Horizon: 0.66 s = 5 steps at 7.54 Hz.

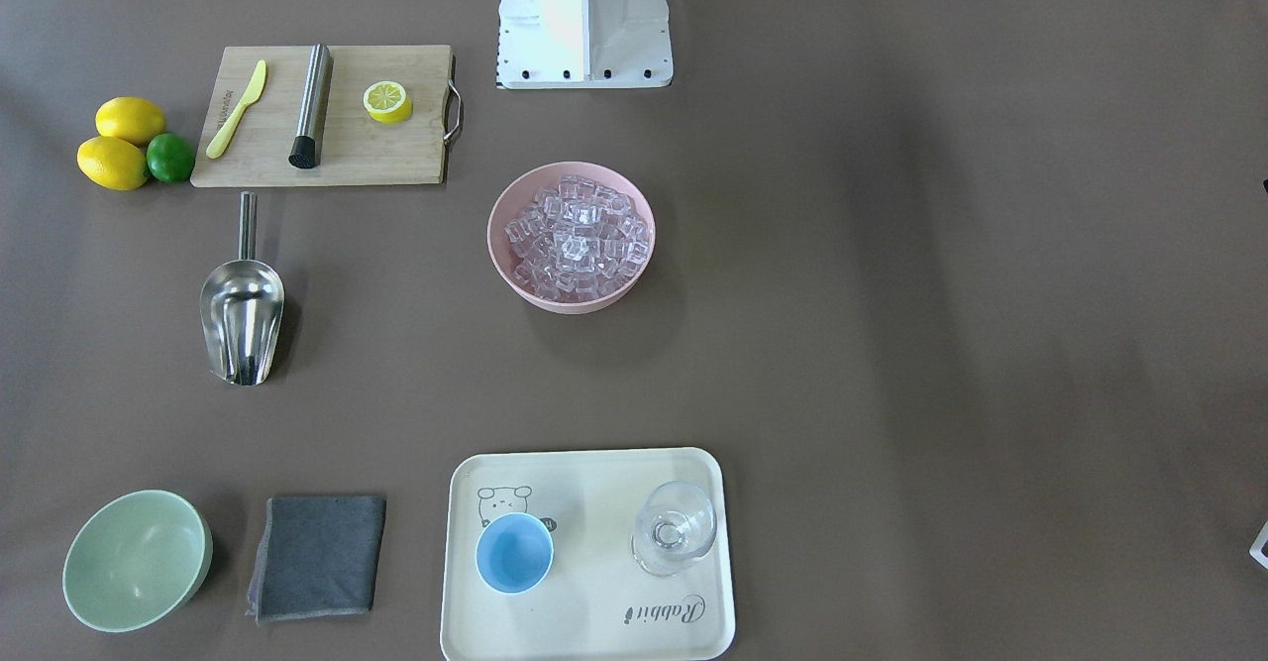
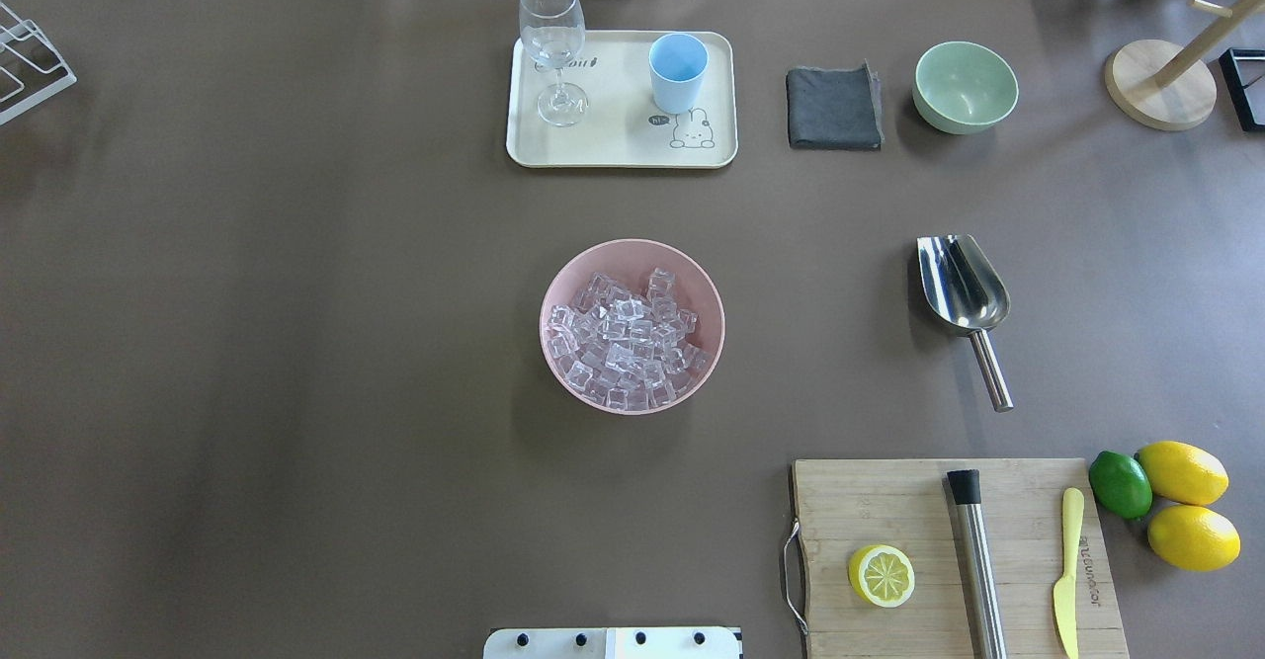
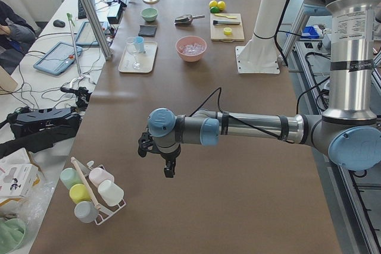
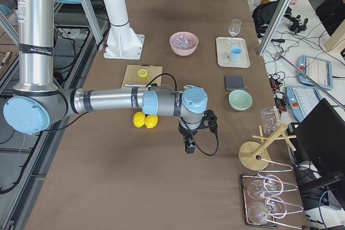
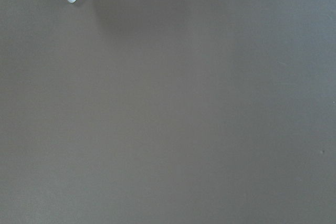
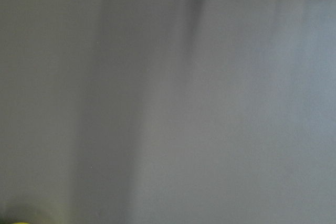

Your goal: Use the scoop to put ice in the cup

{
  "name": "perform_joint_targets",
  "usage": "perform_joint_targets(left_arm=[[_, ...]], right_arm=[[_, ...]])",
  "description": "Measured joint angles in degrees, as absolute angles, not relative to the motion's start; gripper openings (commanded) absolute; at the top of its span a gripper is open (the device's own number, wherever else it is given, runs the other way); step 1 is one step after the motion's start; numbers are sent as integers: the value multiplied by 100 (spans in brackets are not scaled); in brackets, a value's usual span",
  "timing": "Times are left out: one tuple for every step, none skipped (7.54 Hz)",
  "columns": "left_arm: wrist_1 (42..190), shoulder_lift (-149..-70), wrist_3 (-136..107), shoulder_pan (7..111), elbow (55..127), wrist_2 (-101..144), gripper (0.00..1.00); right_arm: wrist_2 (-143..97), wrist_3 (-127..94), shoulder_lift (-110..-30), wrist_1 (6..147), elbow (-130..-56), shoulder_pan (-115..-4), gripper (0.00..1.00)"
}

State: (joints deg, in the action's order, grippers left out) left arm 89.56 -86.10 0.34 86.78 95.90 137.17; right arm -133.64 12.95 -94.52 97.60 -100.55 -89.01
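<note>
Unstarted: shiny steel scoop [image 2: 962,284] idle toward right edge of table [image 2: 296,343] | next, we'd grasp its handle | left gripper [image 3: 169,171], right gripper [image 4: 188,145]: width, we cannot tell

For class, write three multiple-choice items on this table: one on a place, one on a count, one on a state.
1. Where does the blue cup stand? A on the cutting board; B on the cream tray; C in the green bowl.
2. How many whole lemons lie beside the lime? A one; B two; C three.
3. The scoop is: A lying empty on the table; B heaped full; C standing upright on its handle.
Answers: B, its base sits on the tray; B, two yellow fruits sit by the lime; A, its trough shows bare steel.
</note>
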Motion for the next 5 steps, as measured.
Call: perform_joint_targets(left_arm=[[8956,-8615,31,8674,9563,13714,98],[8959,-8610,35,8678,9538,13708,98],[8954,-8601,36,8687,9519,13705,98],[8952,-8573,36,8712,9485,13712,98],[8970,-8461,40,8740,9459,13725,98]], right_arm=[[-13366,1294,-9475,9763,-10055,-8922,100],[-13371,1292,-9465,9767,-10054,-8956,100],[-13371,1287,-9467,9763,-10059,-8978,100],[-13372,1277,-9458,9759,-10071,-8988,100],[-13409,1271,-9482,9766,-10086,-9012,100]])
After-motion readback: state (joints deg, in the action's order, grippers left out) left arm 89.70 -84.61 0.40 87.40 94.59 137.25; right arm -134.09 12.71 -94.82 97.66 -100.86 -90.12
